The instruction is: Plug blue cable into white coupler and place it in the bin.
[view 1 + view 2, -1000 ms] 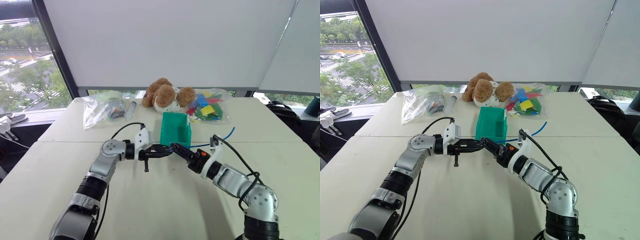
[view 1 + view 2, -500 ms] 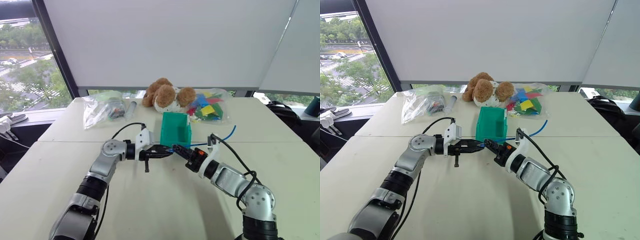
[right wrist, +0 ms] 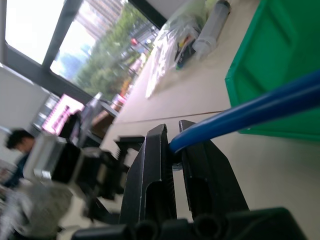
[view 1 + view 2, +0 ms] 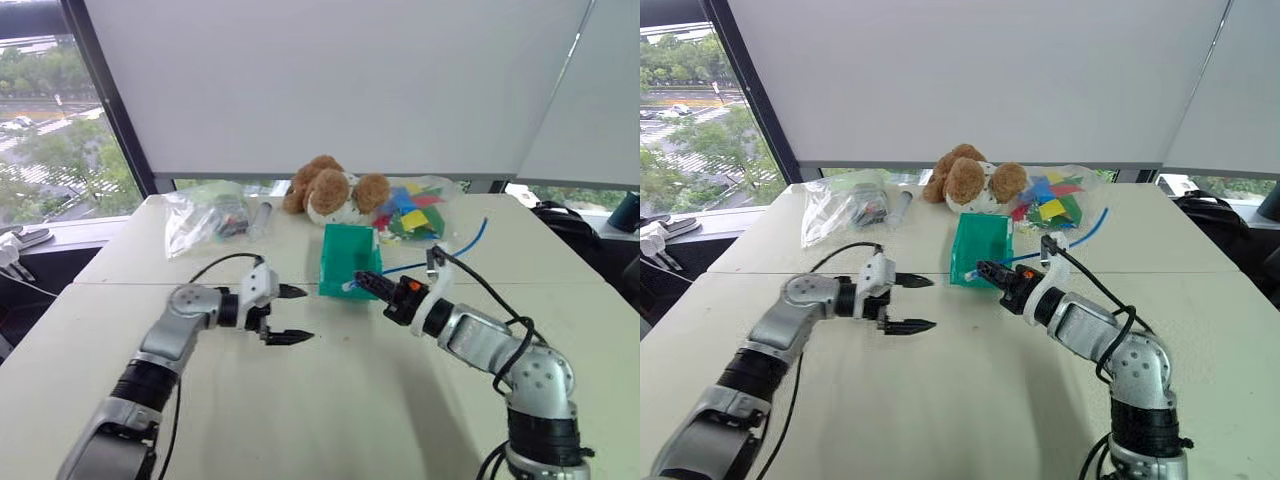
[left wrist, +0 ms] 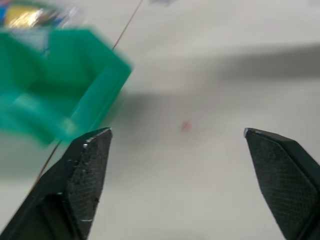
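Our left gripper has let go and swung left, its two black fingers wide and empty. Our right gripper, clamped on the thin bright blue cable, has lifted it beside the one small teal-green plastic bin on the pale worktop. We judge binning comes next. One cable, one bin, two grippers.

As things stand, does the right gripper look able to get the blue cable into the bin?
Probably yes. The right gripper is shut on the blue cable right at the bin's near rim, the bin's top is open, and the open left gripper stands off to the side.
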Controlling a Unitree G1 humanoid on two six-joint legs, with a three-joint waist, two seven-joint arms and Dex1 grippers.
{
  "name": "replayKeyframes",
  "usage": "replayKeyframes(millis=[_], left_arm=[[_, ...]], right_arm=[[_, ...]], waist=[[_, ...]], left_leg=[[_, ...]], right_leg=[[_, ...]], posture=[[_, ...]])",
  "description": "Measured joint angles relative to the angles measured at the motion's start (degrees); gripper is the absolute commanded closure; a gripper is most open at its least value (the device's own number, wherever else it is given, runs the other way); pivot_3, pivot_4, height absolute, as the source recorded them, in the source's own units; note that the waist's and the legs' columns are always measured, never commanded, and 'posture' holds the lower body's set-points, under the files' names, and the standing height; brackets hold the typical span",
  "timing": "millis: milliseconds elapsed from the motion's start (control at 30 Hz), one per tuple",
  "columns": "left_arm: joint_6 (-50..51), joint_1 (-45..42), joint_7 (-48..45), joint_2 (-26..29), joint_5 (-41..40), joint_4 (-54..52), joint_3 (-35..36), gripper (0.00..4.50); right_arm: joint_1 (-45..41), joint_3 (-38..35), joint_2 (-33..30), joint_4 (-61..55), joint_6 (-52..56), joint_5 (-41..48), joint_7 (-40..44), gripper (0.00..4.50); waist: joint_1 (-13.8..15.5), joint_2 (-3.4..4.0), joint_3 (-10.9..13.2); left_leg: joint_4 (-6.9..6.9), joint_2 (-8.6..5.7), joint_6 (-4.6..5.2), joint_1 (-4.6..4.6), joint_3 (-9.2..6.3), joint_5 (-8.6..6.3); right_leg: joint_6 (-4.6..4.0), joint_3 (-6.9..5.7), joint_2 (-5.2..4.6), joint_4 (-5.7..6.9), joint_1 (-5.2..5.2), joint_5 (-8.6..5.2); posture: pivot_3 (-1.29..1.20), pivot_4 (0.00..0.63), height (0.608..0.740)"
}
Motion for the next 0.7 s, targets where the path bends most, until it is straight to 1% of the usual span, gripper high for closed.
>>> replayKeyframes(millis=[100,200,333,500,700], left_arm=[[-2.60,-1.64,-0.37,3.14,0.10,5.19,2.83,0.07],[-6.37,-4.62,-2.20,6.07,0.22,13.64,4.08,0.07],[-12.05,-8.05,-3.55,8.89,2.04,26.58,5.31,0.07],[-16.75,-11.39,-3.22,10.13,4.77,40.07,5.58,0.07],[-16.66,-14.68,-3.13,10.42,6.68,47.89,5.82,0.07]], right_arm=[[-0.41,2.49,-2.69,-1.16,0.08,-1.96,3.72,4.50],[-0.50,5.49,-3.48,-1.18,0.07,-3.61,7.20,4.50],[-0.72,6.63,-4.12,-1.20,-0.47,-5.88,9.85,4.50],[-0.82,7.29,-4.00,-2.26,-1.11,-7.42,11.25,4.50],[-0.81,7.19,-3.74,-2.77,-1.12,-7.37,11.46,4.50]], waist=[[0.05,0.00,0.00],[0.10,-0.01,0.00],[0.13,-0.02,0.00],[0.17,-0.05,0.02],[0.17,-0.06,0.02]], left_leg=[[0.00,0.01,0.00,0.00,-0.01,0.00],[0.00,-0.01,0.00,-0.01,0.00,0.00],[0.00,-0.02,0.01,-0.02,0.01,0.00],[0.00,-0.02,0.01,-0.03,0.00,0.00],[0.00,-0.02,0.01,-0.04,0.00,0.00]], right_leg=[[0.00,-0.02,0.02,-0.01,0.01,0.00],[0.00,-0.02,0.01,-0.02,0.00,0.00],[0.00,-0.03,-0.01,-0.03,0.00,0.00],[0.01,-0.05,-0.01,-0.02,-0.01,0.00],[0.01,-0.05,-0.01,-0.01,0.00,0.00]], posture=[[0.00,0.150,0.740],[0.00,0.150,0.740],[0.00,0.150,0.740],[0.00,0.150,0.740],[0.00,0.150,0.740]])
